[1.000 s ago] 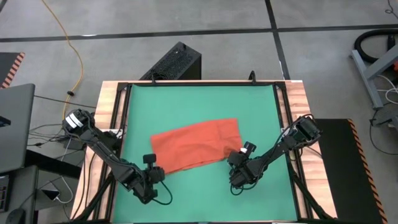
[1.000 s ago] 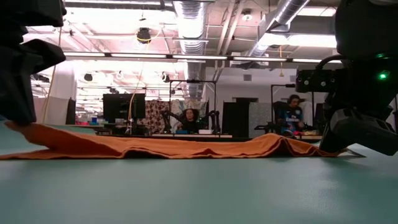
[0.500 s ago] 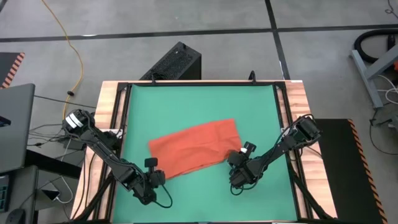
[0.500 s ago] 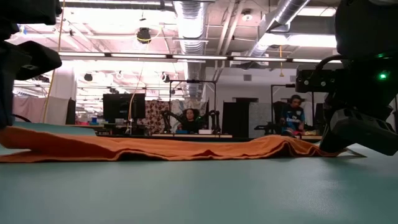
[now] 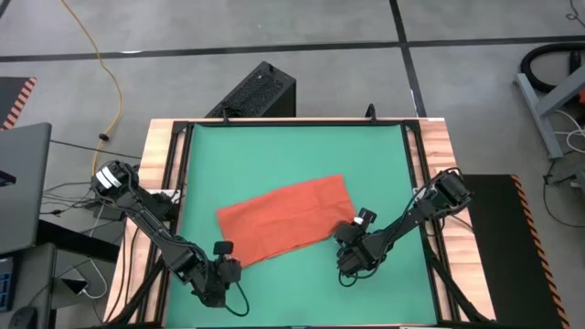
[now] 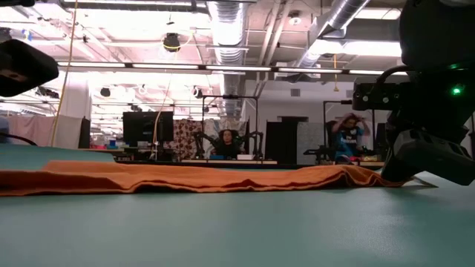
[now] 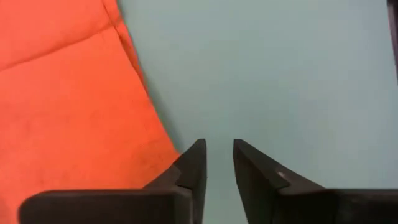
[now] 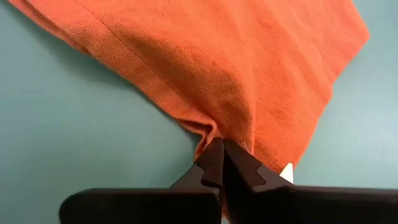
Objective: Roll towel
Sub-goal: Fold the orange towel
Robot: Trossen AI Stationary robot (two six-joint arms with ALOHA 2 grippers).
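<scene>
The orange-red towel [image 5: 285,219] lies spread flat on the green mat, slanting from near left to far right; in the low view [image 6: 185,180] it shows as a low band. My left gripper [image 5: 230,265] is open and empty, just off the towel's near left corner [image 7: 163,144] and raised off the mat. My right gripper [image 5: 343,235] is shut on the towel at its near right end. A small white tag [image 8: 287,173] shows beside the right fingers. My right gripper pinches the towel's near edge by the right corner [image 8: 211,134] between its two shut fingers. The cloth is gathered into a small pucker at the fingertips. The fingers come low from the table's near right side. The rest of the towel lies on the mat, slack.
The green mat [image 5: 292,151] is framed by wooden table edges [image 5: 164,183]. A black box [image 5: 260,91] stands on the floor behind the far edge. People and other work stations show in the room beyond the table in the low view.
My left gripper has let go of the towel's left end and drawn back toward the table's near edge. The towel's left end, lifted a second ago, has dropped and now lies flat on the mat. The right end has stayed where it was.
</scene>
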